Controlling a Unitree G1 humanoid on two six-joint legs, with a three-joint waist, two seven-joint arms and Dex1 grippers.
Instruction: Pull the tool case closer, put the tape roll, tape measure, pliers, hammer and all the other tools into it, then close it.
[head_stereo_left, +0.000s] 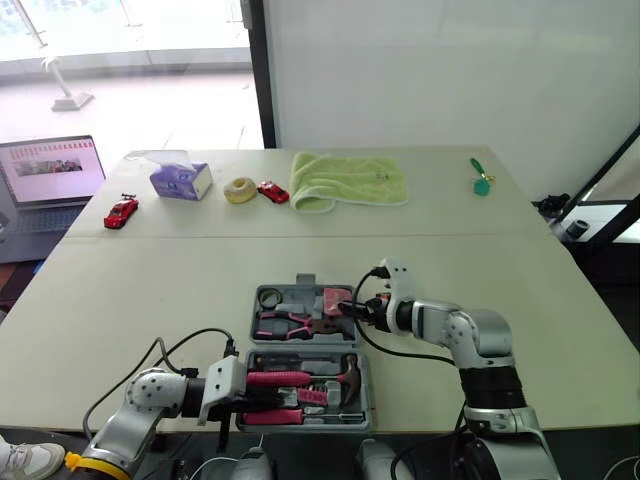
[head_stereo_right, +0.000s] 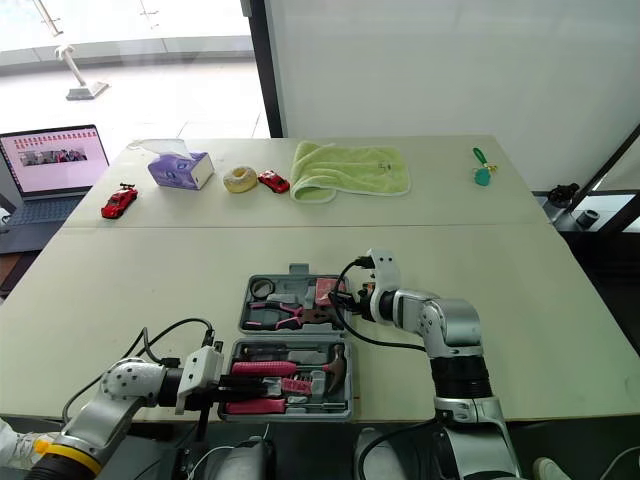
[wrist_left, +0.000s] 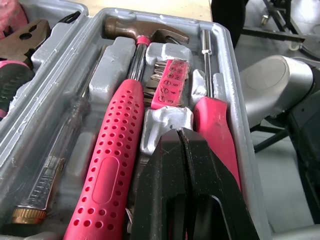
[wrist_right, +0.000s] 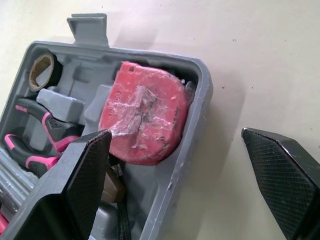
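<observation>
The grey tool case (head_stereo_left: 252, 322) lies open near the table's front edge. Its far half holds a black tape roll (head_stereo_left: 268, 297), pink-handled pliers (head_stereo_left: 285, 322) and a red tape measure (wrist_right: 142, 115). The near half holds a pink-handled hammer (wrist_left: 120, 145), a clear-handled screwdriver (wrist_left: 55, 150), a bit holder (wrist_left: 170, 82) and a red-handled tool (wrist_left: 215, 130). My left gripper (head_stereo_left: 238, 396) is shut, empty, and hovers over the near half's left end, by the hammer handle. My right gripper (wrist_right: 175, 135) is open and straddles the far half's right wall next to the tape measure.
At the back of the table stand a purple tissue box (head_stereo_left: 180, 178), a beige tape roll (head_stereo_left: 239, 189), two red toy cars (head_stereo_left: 121, 211) (head_stereo_left: 272, 191), a green towel (head_stereo_left: 348, 179) and a small green item (head_stereo_left: 482, 180). A laptop (head_stereo_left: 50, 175) sits off the table's left.
</observation>
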